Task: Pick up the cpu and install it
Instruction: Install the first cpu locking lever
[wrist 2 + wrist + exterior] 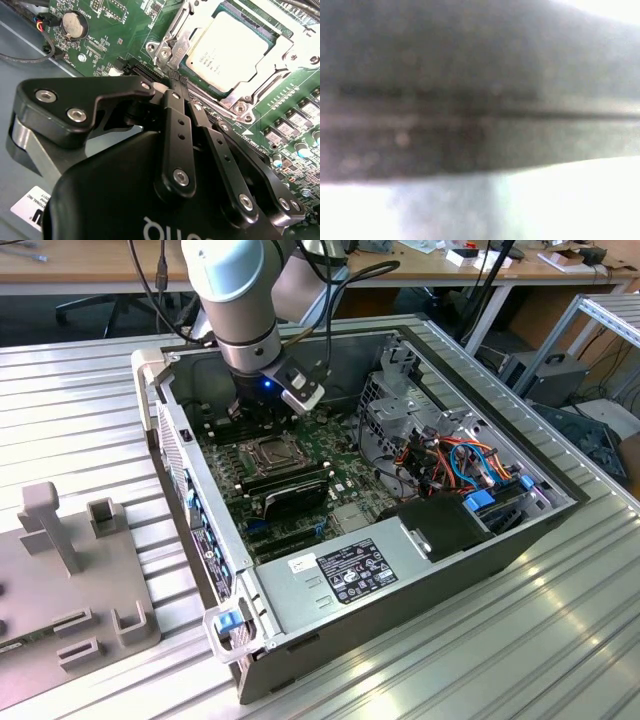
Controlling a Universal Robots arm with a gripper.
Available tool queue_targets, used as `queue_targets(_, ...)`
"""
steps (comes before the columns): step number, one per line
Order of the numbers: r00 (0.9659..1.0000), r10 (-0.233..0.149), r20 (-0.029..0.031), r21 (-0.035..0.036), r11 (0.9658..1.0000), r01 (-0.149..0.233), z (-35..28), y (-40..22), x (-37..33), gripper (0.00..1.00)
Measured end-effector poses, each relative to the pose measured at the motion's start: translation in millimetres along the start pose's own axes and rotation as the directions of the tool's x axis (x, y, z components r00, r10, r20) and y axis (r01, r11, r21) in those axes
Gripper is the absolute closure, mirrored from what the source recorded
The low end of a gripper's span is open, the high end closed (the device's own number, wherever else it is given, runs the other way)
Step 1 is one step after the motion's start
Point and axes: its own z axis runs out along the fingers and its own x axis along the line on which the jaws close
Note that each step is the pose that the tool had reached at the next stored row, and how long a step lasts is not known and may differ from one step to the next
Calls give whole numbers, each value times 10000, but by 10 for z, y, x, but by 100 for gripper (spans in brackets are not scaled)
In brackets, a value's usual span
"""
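We found the cpu [231, 50] already lying flat in its socket on the motherboard [115, 30], its dull silver top facing up and the metal socket frame [172, 47] running round its edges. In the second wrist view the chip sat at about one o'clock from the gripper [176, 82], near but apart from the tips. The two black fingers [175, 130] were drawn together, tips touching or nearly so, with nothing visible between them; they were pinching no chip. Their tips hovered just beside the corner of the frame, close to the thin lever that ran along its edge.

In the exterior view the arm [235, 290] reached down into the open computer case [420, 570], with the gripper [255, 412] at about twelve o'clock from the socket [270, 452].

We judged the placing done and the securing in hand. To do that well, we thought the closed tips should bear only on the lever or frame, never on the chip's lid, and push steadily without slipping onto the board's small parts nearby.
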Motion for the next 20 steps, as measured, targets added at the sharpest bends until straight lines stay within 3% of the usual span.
queue_targets(10,10000,19,5,-51,10000,-19,-100,9,-38,89)
queue_targets(14,10000,22,3,-60,10000,-22,-104,9,-39,89)
queue_targets(15,10000,35,0,-106,9999,-35,-106,8,-39,89)
queue_targets(19,9997,238,13,-653,9976,-237,-111,9,-22,89)
queue_targets(20,9997,255,17,-695,9973,-253,-111,9,-19,89)
